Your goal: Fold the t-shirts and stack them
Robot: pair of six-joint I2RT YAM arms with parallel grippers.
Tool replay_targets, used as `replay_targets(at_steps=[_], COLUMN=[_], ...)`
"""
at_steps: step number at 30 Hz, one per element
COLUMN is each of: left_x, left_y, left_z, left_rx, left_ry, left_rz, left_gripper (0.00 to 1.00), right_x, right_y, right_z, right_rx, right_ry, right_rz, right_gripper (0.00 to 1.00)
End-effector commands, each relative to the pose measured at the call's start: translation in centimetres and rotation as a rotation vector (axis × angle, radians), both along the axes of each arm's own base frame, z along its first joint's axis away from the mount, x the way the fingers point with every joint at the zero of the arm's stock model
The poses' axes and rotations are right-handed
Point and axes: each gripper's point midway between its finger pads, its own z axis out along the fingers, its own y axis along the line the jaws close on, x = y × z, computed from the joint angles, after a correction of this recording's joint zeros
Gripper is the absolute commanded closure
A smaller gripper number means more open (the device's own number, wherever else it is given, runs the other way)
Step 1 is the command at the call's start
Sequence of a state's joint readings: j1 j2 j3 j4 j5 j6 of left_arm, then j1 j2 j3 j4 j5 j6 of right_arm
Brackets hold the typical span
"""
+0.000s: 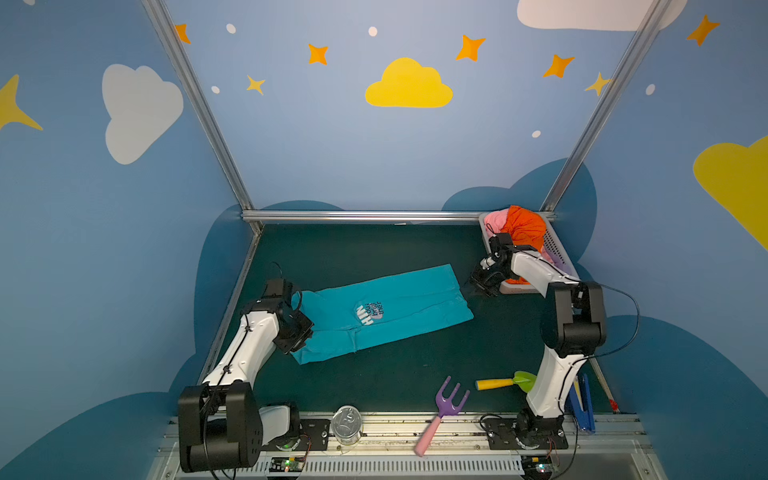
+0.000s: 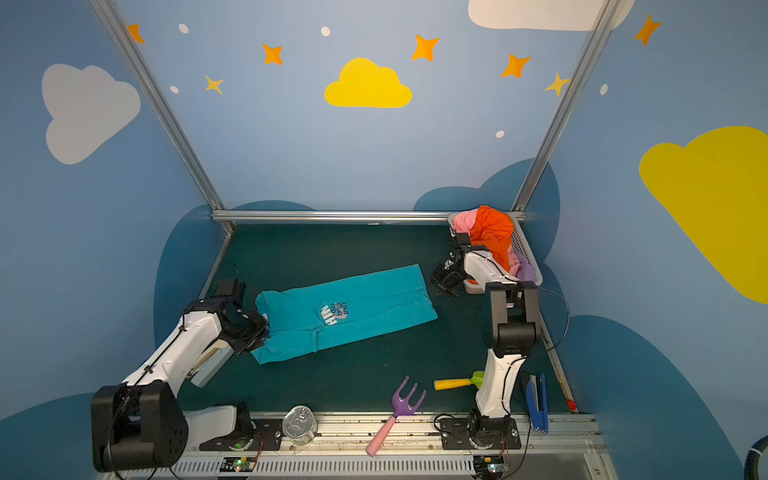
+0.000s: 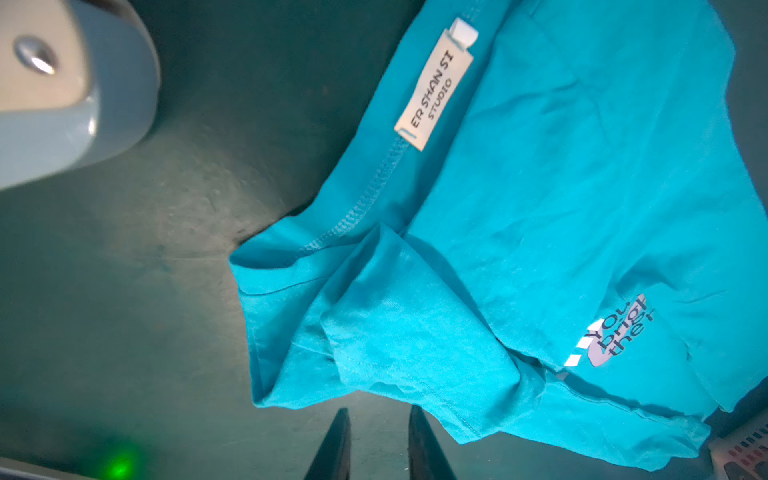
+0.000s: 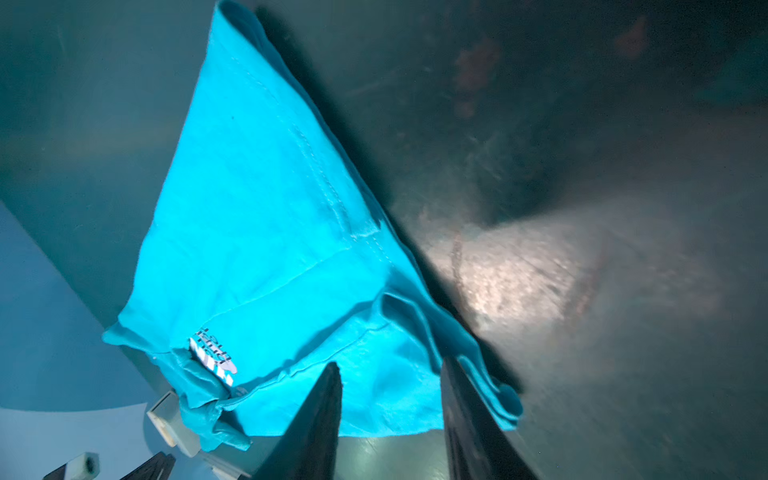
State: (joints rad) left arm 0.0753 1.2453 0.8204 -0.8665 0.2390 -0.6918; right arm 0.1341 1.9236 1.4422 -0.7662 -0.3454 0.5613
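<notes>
Left fingers (image 3: pixel 334 453) beside long, narrow teal t-shirt (image 1: pixel 407 299)

Both top cams sit high at front, look down+back over whole table (image 1: pixel 374 249), near-identical frames; L/R wrist cams close-up, aimed down at table, all 4 share teal shirt (image 3: pixel 540 208).

The teal t-shirt (image 1: pixel 399 307) is soft, matt cloth with stitched seams and a pale fabric neck label (image 3: pixel 434 85). The dark-green table mat (image 1: pixel 374 249) looks dull and scuffed. The crumpled orange t-shirt (image 1: pixel 525 228) is matt cloth and its basket (image 1: pixel 559 249) is white slotted plastic. The tin can (image 1: pixel 348 424) gleams as bare metal. The toy rake (image 1: pixel 446 405) is glossy plastic.
</notes>
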Motion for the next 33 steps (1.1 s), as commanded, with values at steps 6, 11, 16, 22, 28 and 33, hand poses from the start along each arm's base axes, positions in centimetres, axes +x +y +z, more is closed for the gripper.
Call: replay_targets(at_steps=[6,11,16,22,28,33], left_x=[-0.9,-1.8,-2.9,-1.2,-0.1,-0.1], left_y=[-0.4,-3.4,-5.1,-8.3,-10.8,-10.3], left_z=[0.8,0.3,-1.4,-0.5,-1.4,-2.5], left_rx=[0.083,0.115,0.148,0.252,0.415,0.595], left_ry=[0.004,0.0,0.015,-0.074,-0.022,0.081], left_rz=[-0.047,-0.144,-0.189,-0.296,-0.42,-0.47], left_gripper=[0.71,0.57,0.44,0.38,0.3,0.3], right_x=[-4.4,-5.5,-6.6,-7.8,-8.2,-8.2], right_y=[3.5,7.8,11.4,12.5,11.7,11.1], right_z=[3.4,3.0,0.6,-1.2,-1.2,-1.5], right_rx=[-0.093,-0.113,-0.063,-0.064,-0.09,-0.092], right_ry=[-0.158,-0.168,-0.113,-0.07,-0.079,-0.072], right_rz=[0.145,0.266,0.346,0.377,0.383,0.382], right_gripper=[0.6,0.6,0.63,0.65,0.66,0.67])
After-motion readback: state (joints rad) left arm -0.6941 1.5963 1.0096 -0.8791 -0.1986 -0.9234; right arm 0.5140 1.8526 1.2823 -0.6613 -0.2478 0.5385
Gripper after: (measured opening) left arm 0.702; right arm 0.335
